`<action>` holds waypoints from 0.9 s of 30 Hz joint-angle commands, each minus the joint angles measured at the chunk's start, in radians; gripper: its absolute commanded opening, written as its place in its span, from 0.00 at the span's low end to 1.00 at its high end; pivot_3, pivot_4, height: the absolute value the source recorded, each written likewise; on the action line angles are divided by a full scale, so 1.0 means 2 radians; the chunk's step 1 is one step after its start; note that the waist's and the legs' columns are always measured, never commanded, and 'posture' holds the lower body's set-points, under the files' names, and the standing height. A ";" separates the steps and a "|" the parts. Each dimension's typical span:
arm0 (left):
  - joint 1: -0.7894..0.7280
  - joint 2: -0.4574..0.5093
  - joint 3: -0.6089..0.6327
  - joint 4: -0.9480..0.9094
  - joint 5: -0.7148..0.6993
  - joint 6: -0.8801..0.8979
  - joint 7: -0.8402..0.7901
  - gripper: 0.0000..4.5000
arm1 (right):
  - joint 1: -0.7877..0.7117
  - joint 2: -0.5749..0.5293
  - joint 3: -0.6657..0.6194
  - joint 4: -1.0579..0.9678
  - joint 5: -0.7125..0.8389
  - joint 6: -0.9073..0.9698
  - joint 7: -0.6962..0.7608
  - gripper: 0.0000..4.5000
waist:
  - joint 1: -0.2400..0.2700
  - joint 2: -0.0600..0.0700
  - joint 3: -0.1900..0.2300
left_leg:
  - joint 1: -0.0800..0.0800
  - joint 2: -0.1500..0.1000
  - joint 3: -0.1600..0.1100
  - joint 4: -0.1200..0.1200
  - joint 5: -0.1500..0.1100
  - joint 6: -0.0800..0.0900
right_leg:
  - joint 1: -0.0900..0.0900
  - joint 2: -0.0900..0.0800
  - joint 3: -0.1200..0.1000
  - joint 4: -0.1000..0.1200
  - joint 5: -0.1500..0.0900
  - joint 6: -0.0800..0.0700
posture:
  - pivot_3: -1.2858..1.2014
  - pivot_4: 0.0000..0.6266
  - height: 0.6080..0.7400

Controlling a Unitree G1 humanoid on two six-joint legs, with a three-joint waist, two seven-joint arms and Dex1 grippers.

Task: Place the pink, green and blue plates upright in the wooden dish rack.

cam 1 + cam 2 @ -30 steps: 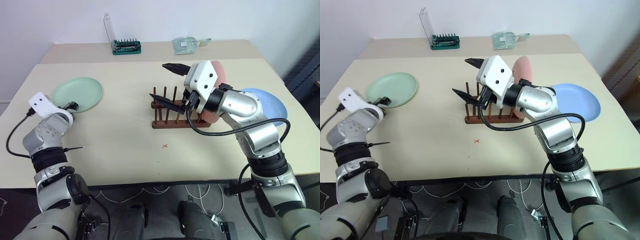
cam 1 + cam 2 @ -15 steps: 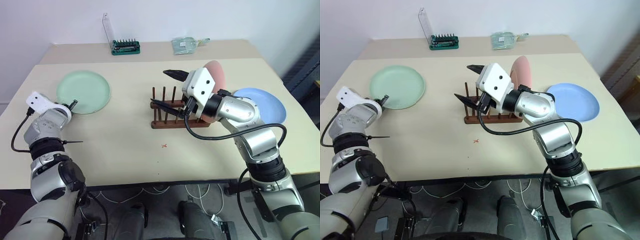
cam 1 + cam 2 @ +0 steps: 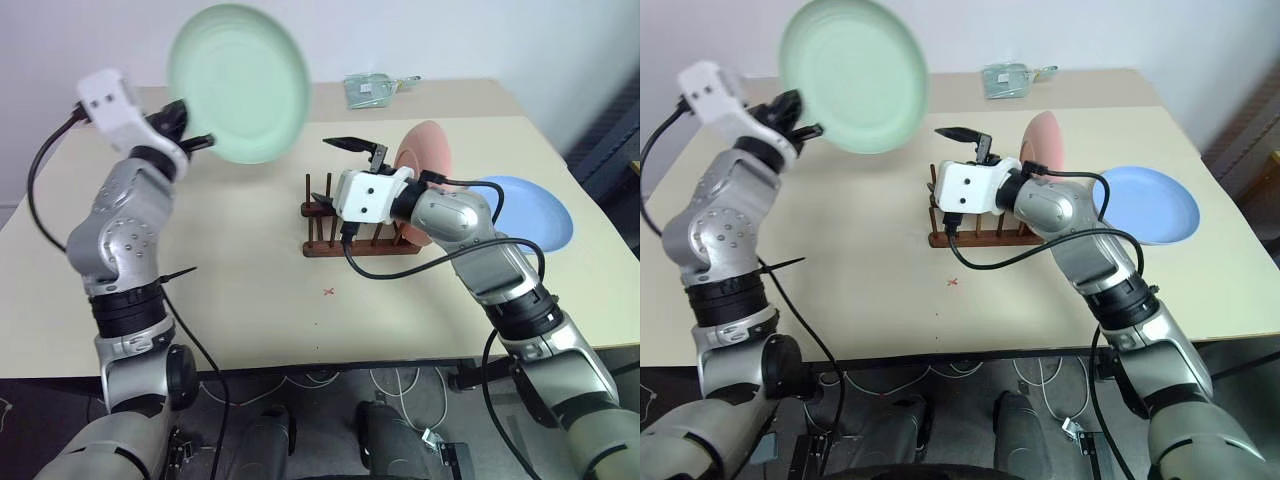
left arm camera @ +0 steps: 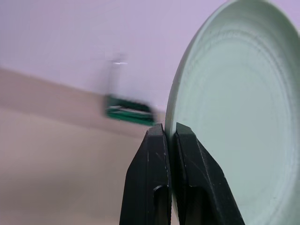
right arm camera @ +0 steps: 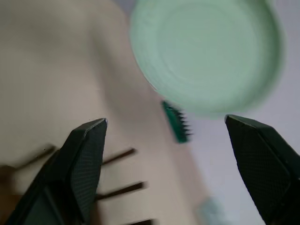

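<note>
Wooden dish rack (image 3: 345, 235) partly hidden behind right gripper (image 3: 335, 175), fingers spread; left gripper (image 4: 169, 136) pinches rim of round, smooth green plate (image 3: 238, 82); pink plate (image 3: 425, 150) half hidden

A plain lab or test room: bare white wall (image 3: 450, 40), two beige desks (image 3: 250, 300) pushed together, a green tool holder (image 4: 129, 115) by the wall, loose cables (image 3: 300, 380) on the floor beneath.
</note>
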 commanded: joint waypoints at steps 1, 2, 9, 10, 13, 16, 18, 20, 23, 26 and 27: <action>-0.022 -0.015 -0.004 -0.047 -0.020 0.032 0.026 0.01 | -0.015 0.004 -0.007 0.009 -0.027 -0.033 -0.018 0.91 | 0.000 0.000 0.000 | 0.000 0.000 0.000 0.000 0.000 0.000 | 0.000 0.000 0.000 0.000 0.000 0.000 | 0.52 0.24 1.00; -0.026 -0.021 -0.007 -0.054 -0.027 0.041 0.029 0.01 | -0.017 0.006 -0.006 0.012 -0.034 -0.039 -0.022 0.91 | -0.002 0.000 0.000 | 0.000 0.000 0.000 0.000 0.000 -0.001 | 0.000 0.000 0.000 0.000 0.000 0.000 | 0.52 0.24 1.00; -0.037 -0.047 -0.017 -0.082 -0.058 0.088 0.036 0.01 | -0.026 0.004 -0.003 0.039 -0.098 -0.060 -0.048 0.91 | -0.001 0.000 0.000 | 0.000 0.000 0.000 0.000 0.000 -0.001 | 0.000 0.000 0.000 0.000 0.000 0.000 | 0.52 0.24 1.00; -0.036 -0.046 -0.022 -0.088 -0.064 0.095 0.031 0.01 | -0.029 0.001 -0.002 0.047 -0.110 -0.062 -0.054 0.91 | -0.001 0.000 0.000 | 0.000 0.000 0.000 0.000 0.001 -0.001 | 0.000 0.000 0.000 0.000 0.000 0.000 | 0.52 0.24 1.00; -0.029 -0.047 -0.023 -0.097 -0.074 0.109 0.029 0.01 | -0.029 -0.002 -0.004 0.058 -0.126 -0.067 -0.059 0.91 | -0.001 0.000 0.000 | 0.000 0.000 0.000 0.000 0.001 -0.001 | 0.000 0.000 0.000 0.000 0.000 0.000 | 0.52 0.24 1.00; -0.026 -0.051 -0.013 -0.097 -0.085 0.110 0.031 0.00 | -0.027 -0.001 -0.007 0.060 -0.134 -0.070 -0.060 0.63 | -0.001 0.000 0.000 | 0.000 0.000 0.000 0.000 0.001 -0.001 | 0.000 0.000 0.000 0.000 0.000 0.000 | 0.52 0.24 1.00; -0.026 -0.049 -0.012 -0.096 -0.084 0.110 0.031 0.00 | -0.028 0.000 -0.007 0.061 -0.138 -0.073 -0.062 0.42 | -0.001 0.000 0.000 | 0.000 0.000 0.000 0.000 0.001 -0.001 | 0.000 0.000 0.000 0.000 0.000 0.000 | 0.52 0.24 1.00; -0.024 -0.050 -0.009 -0.092 -0.083 0.106 0.033 0.00 | -0.029 0.002 -0.008 0.061 -0.141 -0.075 -0.066 0.19 | -0.002 0.000 0.000 | 0.000 0.000 0.000 0.000 0.001 -0.001 | 0.000 0.000 0.000 0.000 0.000 0.000 | 0.52 0.24 1.00; -0.024 -0.066 0.015 -0.083 -0.088 0.080 0.041 0.19 | -0.030 0.005 -0.009 0.061 -0.145 -0.078 -0.072 0.08 | 0.000 0.000 0.000 | 0.000 0.000 0.000 0.000 0.001 -0.001 | 0.000 0.000 0.000 0.000 0.000 0.000 | 0.52 0.24 1.00; -0.029 -0.056 0.029 -0.070 -0.066 0.048 0.046 0.50 | -0.029 0.012 -0.017 0.059 -0.132 -0.076 -0.071 0.08 | 0.001 0.000 0.000 | 0.000 0.000 0.000 0.000 0.001 -0.001 | 0.000 0.000 0.000 0.000 0.000 0.000 | 0.52 0.24 1.00; -0.031 -0.047 0.037 -0.060 -0.055 0.032 0.048 0.62 | -0.029 0.018 -0.024 0.057 -0.117 -0.073 -0.069 0.08 | 0.000 0.000 0.000 | 0.000 0.000 0.000 0.000 0.001 -0.001 | 0.000 0.000 0.000 0.000 0.000 0.000 | 0.52 0.24 1.00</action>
